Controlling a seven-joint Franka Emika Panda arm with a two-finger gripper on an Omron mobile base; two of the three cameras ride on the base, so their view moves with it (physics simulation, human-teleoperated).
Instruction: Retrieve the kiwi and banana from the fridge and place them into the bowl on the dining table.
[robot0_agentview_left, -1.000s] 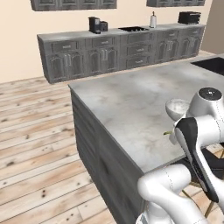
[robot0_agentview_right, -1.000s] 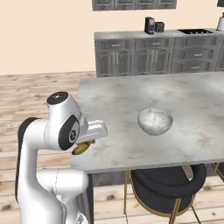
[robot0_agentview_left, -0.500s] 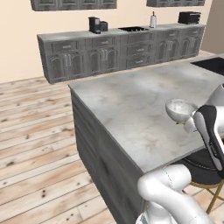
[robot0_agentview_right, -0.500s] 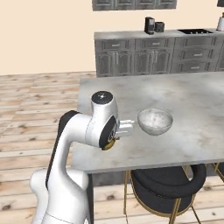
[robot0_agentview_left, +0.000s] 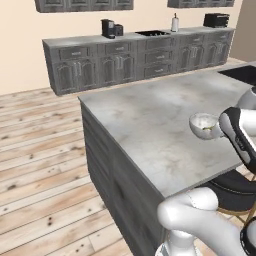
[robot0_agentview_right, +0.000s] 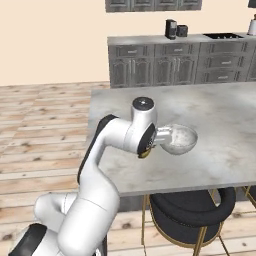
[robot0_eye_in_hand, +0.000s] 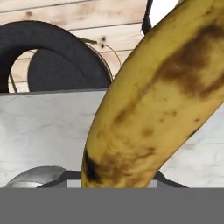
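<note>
The banana (robot0_eye_in_hand: 153, 96) runs from the bottom centre to the upper right of the hand view, close against the camera, so the pincer (robot0_agentview_right: 150, 148) looks closed on it; a yellow end peeks below the wrist at the middle of the right base view. The bowl (robot0_agentview_right: 179, 139) sits just right of it on the desk (robot0_agentview_right: 225, 115) and looks empty. Risks: the pincer seems beside the rim, not over it, so a release now could drop the banana onto the desk, and the long fruit could clip the rim and tip the bowl.
</note>
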